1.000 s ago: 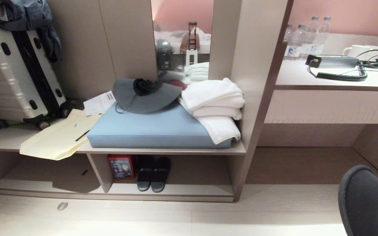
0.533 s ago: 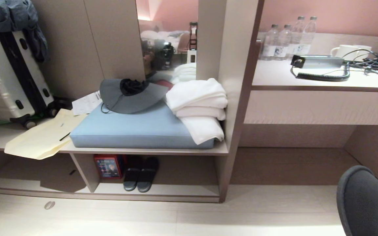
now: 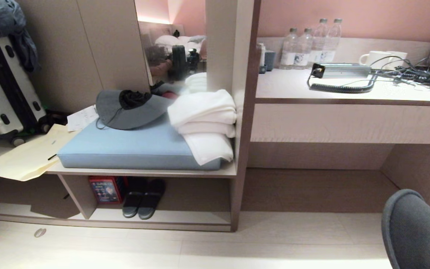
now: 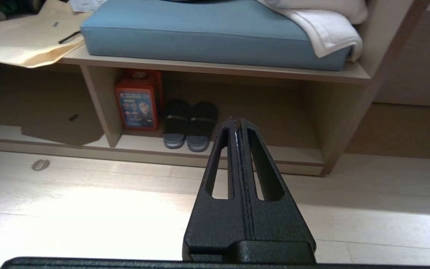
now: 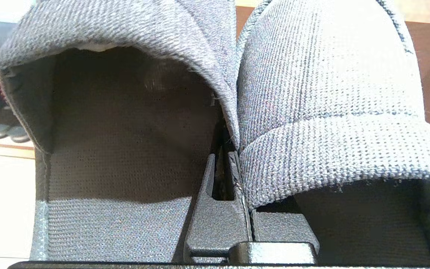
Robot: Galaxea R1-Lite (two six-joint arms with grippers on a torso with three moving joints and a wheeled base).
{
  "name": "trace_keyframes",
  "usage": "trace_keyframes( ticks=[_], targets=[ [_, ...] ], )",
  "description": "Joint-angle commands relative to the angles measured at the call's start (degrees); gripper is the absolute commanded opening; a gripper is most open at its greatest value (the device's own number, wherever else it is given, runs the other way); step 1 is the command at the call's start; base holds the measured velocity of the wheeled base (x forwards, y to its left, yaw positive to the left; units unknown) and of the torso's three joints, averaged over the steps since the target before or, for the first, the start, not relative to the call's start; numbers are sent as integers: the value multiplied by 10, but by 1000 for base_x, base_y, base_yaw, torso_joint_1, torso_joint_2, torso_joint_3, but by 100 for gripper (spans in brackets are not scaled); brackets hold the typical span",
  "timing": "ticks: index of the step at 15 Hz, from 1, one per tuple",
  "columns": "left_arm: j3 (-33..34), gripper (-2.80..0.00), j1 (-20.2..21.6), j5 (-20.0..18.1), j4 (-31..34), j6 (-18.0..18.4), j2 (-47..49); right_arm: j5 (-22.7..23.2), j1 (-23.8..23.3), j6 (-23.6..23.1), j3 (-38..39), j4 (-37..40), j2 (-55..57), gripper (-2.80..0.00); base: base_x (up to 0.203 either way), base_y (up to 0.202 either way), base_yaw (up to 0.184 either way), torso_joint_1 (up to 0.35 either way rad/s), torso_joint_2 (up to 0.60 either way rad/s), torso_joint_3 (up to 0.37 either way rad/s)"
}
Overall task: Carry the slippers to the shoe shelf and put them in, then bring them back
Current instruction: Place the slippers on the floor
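Now | my right gripper (image 5: 227, 168) clamped tight on grey knit fabric slippers (image 5: 330, 112), low at my right, well apart from pale beige wood shoe shelf (image 3: 200, 216) | my left gripper (image 4: 236, 123) pressed closed, empty | black slide pair (image 3: 138, 203) inside shelf

Cam swung right; shoe shelf (image 3: 185, 218) now sits further left.

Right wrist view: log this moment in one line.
right gripper: shut on grey slippers | left gripper: shut, empty | shoe shelf: dark slides inside
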Motion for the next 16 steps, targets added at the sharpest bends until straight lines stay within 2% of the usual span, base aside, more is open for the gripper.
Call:
trace_keyframes(
  ticks=[1, 6, 16],
  targets=[
    [0, -280, 0, 0, 0, -1, 0, 0, 0, 0, 0, 0, 1, -280, 0, -196, 3, 2, 2, 4],
    [0, -280, 0, 0, 0, 2, 0, 0, 0, 0, 0, 0, 1, -280, 0, -156, 3, 3, 3, 4],
    [0, -280, 0, 0, 0, 2, 0, 0, 0, 0, 0, 0, 1, -280, 0, 0, 0, 0, 0, 0]
  ],
)
